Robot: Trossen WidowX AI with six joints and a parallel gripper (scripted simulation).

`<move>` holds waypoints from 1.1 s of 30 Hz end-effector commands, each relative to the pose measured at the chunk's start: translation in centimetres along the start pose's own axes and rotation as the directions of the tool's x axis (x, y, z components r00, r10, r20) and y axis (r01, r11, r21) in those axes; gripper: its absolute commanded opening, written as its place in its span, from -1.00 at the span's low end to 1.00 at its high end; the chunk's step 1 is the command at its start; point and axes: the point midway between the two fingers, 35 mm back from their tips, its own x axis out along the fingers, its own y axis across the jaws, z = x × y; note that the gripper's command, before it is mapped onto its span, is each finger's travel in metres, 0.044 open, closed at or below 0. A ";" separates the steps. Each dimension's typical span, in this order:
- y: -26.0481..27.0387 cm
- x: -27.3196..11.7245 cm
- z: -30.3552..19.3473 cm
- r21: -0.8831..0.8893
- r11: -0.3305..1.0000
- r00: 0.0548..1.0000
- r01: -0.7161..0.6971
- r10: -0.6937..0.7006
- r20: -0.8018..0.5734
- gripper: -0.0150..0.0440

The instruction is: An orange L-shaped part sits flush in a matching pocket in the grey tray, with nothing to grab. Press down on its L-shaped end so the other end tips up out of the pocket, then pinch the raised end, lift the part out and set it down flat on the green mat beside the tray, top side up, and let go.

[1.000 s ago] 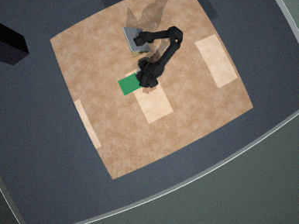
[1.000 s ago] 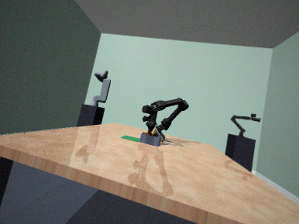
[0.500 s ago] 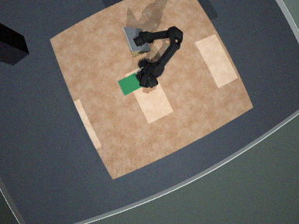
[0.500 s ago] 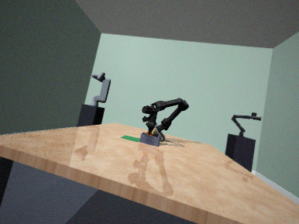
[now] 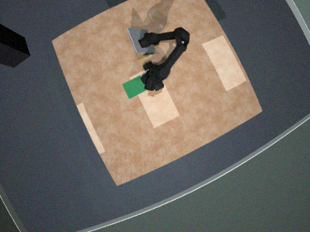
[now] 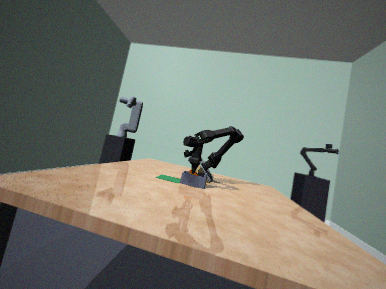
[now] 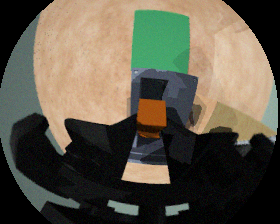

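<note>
From the top view, we have the green mat (image 5: 132,88) (image 6: 168,178) (image 7: 161,42) lying flat on the wooden table (image 5: 120,144) (image 6: 150,209) (image 7: 80,65). The black arm (image 5: 170,59) (image 6: 220,132) bends over, and its gripper (image 5: 154,89) (image 6: 194,171) (image 7: 149,117) is right beside the mat, covering the tray from us. A pale patch (image 5: 162,109) shows near the mat, and we can't make out the fingertips from up here.

Over to the exterior view: the grey tray (image 6: 192,180) (image 7: 177,92) sits just beside the mat, and the gripper points down at it. We catch a bit of orange, the L-shaped part (image 6: 194,172) (image 7: 151,112), at the tray's top, on the tray's side of the mat. Well beyond the mat, a pale grey arm (image 6: 134,116) and a second black arm (image 6: 312,161) stand on dark pedestals.

And the wrist view brings us close! The fingers are clamped on the orange part, its end up between them over the tray, next to the mat. We see the dark pocket opening between that end and the mat; the part's far end is hidden from us.
</note>
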 end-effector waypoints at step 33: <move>-0.1 -5.4 0.1 0.006 1.000 1.000 0.003 -0.003 -0.004 -0.49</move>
